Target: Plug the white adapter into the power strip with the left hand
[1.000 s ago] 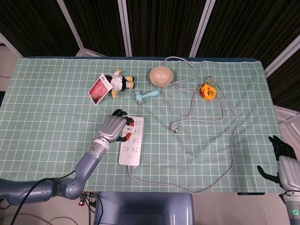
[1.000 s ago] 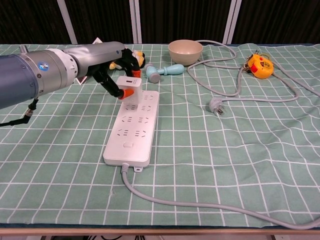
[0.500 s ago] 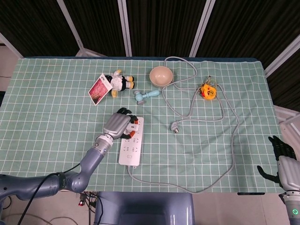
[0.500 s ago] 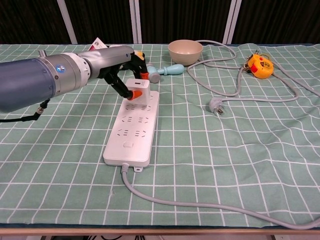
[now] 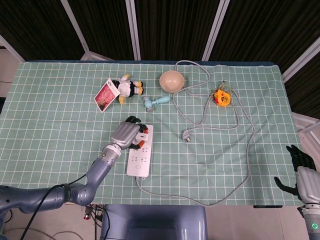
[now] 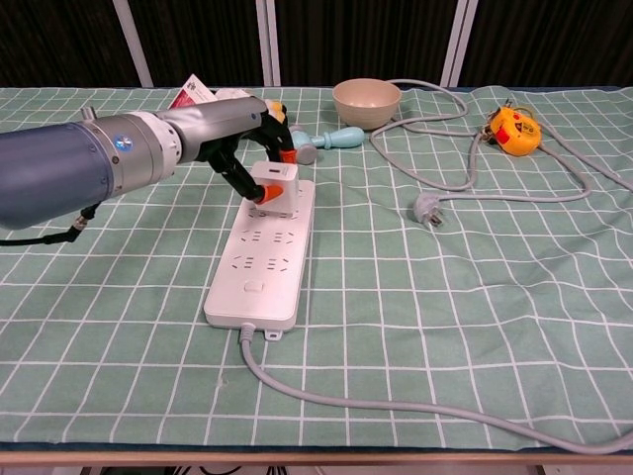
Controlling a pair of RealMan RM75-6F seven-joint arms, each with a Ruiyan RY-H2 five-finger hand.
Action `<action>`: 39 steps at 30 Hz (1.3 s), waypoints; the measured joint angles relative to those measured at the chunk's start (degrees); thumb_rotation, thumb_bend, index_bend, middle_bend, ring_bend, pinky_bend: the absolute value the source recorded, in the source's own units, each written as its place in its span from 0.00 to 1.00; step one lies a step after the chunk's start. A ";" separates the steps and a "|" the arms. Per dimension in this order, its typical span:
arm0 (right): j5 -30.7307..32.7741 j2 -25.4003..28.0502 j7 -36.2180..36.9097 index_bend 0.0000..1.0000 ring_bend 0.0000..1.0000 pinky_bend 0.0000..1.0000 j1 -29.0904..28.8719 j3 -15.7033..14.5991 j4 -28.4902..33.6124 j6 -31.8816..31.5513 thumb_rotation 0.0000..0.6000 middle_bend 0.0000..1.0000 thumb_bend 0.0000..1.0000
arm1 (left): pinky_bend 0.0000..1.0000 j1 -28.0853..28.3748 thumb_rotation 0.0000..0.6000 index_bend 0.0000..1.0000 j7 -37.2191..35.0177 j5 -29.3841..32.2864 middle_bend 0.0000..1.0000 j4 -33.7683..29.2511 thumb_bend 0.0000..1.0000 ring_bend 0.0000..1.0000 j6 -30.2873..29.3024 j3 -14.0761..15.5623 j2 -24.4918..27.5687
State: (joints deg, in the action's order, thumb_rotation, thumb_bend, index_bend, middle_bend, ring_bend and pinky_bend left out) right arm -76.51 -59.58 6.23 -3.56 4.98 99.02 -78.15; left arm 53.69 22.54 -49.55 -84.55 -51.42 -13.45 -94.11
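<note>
Table [image 5: 50,120]: green checked cloth fills most of both views.
Left arm [image 6: 69,173]: enters from the left edge of the chest view, reaching toward centre.
Cable [image 5: 247,155]: grey lead loops across the right half of the head view; its loose plug [image 5: 186,135] lies right of centre, well apart from the strip.
Power strip [image 6: 262,257]: white, lying lengthwise at centre-left; near sockets are bare.
Left hand [image 6: 247,134]: grasping the white adapter [image 6: 276,188] between thumb and fingers, orange fingertips [image 6: 260,195] on its sides.
Adapter position: upright at the far end of the strip, its base at or against the socket face (whether the prongs are fully home cannot be told from here).
Right hand [image 5: 300,165]: lower right corner of the head view, off the table; holds nothing, fingers apart.
Bystanders: bowl [image 5: 171,80], plush toy [image 5: 127,87], yellow tape measure [image 5: 221,97], all in the upper part of the frame.
Progress: judged late stage. Pickup, carry and alignment look done. Left to do: press down until seated, release, withdraw.
</note>
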 measured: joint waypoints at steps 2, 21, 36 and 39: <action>-0.04 0.01 0.02 0.00 0.00 0.00 0.01 0.00 0.00 -0.04 1.00 0.00 0.35 | 0.12 0.01 1.00 0.65 -0.13 -0.16 0.64 0.16 0.48 0.17 -0.01 0.11 -0.10; -0.22 -0.22 0.06 0.00 0.00 0.00 0.04 0.10 -0.21 -0.32 1.00 0.00 0.35 | 0.12 -0.72 1.00 0.65 -2.01 -0.78 0.64 1.79 0.48 0.17 0.18 0.94 -0.45; -0.13 -0.19 0.22 0.00 0.00 0.00 0.08 0.14 -0.15 -0.32 1.00 0.00 0.35 | 0.12 -2.35 1.00 0.66 -5.45 -2.30 0.65 4.26 0.48 0.17 0.15 1.68 -1.66; -0.05 -0.21 0.15 0.00 0.00 0.00 0.07 0.16 -0.13 -0.30 1.00 0.00 0.35 | 0.12 -2.64 1.00 0.66 -6.17 -2.66 0.65 5.20 0.48 0.17 0.33 1.77 -1.96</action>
State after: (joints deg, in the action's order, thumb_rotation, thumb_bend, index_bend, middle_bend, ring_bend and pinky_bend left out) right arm -76.56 -59.79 6.38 -3.49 5.14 98.89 -78.45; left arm 51.05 16.37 -52.21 -79.35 -51.10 -11.68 -96.07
